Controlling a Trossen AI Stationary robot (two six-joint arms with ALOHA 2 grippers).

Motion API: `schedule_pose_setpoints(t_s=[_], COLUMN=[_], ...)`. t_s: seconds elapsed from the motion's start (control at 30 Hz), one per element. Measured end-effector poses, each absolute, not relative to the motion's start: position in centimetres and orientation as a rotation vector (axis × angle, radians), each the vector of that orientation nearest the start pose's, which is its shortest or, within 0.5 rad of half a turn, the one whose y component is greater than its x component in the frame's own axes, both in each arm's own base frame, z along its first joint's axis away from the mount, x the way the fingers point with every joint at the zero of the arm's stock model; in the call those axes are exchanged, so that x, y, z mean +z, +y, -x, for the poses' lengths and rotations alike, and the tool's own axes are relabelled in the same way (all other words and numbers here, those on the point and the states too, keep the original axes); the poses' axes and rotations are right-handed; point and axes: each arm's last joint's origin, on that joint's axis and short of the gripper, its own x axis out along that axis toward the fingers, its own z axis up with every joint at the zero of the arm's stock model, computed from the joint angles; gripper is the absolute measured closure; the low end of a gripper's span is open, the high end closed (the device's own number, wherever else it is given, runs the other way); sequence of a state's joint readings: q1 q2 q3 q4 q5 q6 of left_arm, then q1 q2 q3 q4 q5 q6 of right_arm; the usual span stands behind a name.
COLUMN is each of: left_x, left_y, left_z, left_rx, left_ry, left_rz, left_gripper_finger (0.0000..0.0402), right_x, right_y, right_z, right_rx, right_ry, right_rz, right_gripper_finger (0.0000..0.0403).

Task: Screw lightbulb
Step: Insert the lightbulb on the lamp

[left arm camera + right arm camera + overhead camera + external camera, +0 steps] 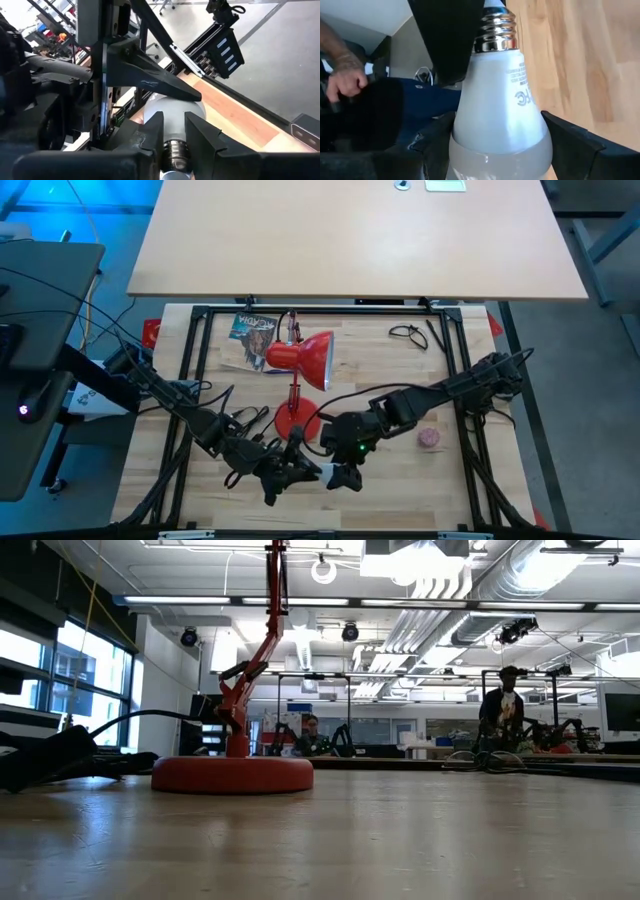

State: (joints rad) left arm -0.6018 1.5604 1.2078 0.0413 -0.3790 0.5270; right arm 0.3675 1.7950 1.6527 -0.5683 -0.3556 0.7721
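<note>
The white lightbulb (328,472) hangs in the air near the table's front edge, between my two grippers. Its silver screw base (495,30) points toward my left gripper (300,468), which comes in from the left and is shut on that base. My right gripper (345,473) comes in from the right and is shut on the bulb's round body (500,100). The red lamp (310,358) stands behind them on its round base (232,773), with its shade toward the far side. The low view shows neither the grippers nor the bulb. My left gripper pinches the bulb's screw base (175,150) between its two fingers (200,132), coming at it about level from the table's left. The bulb is lifted clear of the table. My right gripper holds the wide part of the bulb's white body (470,140), with one finger (570,142) on each side. It comes from the table's right, slanting down. The bulb sticks out beyond the fingers with its screw base away from the wrist.
A pink ball (428,438) lies to the right of the lamp base. Black glasses (408,332) and a printed booklet (255,330) lie near the far edge. Cables (240,420) trail left of the lamp base. A person's hand (345,82) shows beyond the table.
</note>
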Motion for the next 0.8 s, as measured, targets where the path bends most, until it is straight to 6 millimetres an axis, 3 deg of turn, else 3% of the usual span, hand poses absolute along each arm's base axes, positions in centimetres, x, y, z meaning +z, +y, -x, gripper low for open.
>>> schedule_pose_setpoints(t_s=[0.2, 0.37, 0.6, 0.8], left_x=[31.1, 31.5, 32.4, 32.5], left_y=[-19.2, -19.0, -17.6, -17.1], left_z=[-30.2, -29.5, -26.9, -26.5], left_rx=[-0.276, -0.244, -0.258, -0.311], left_ry=[0.212, 0.237, 0.386, 0.423], left_rz=[-0.666, -0.678, -0.502, -0.464], left_gripper_finger=[0.0381, 0.0384, 0.0345, 0.0284], right_x=[32.2, 32.1, 32.1, 32.2], right_y=[15.2, 15.0, 15.1, 15.1], right_z=[-37.1, -37.0, -36.9, -36.8], right_rx=[0.367, 0.349, 0.375, 0.379], right_ry=[0.969, 0.972, 0.972, 0.969], right_rz=[-0.694, -0.667, -0.636, -0.621], right_gripper_finger=[0.0143, 0.0143, 0.0143, 0.0143])
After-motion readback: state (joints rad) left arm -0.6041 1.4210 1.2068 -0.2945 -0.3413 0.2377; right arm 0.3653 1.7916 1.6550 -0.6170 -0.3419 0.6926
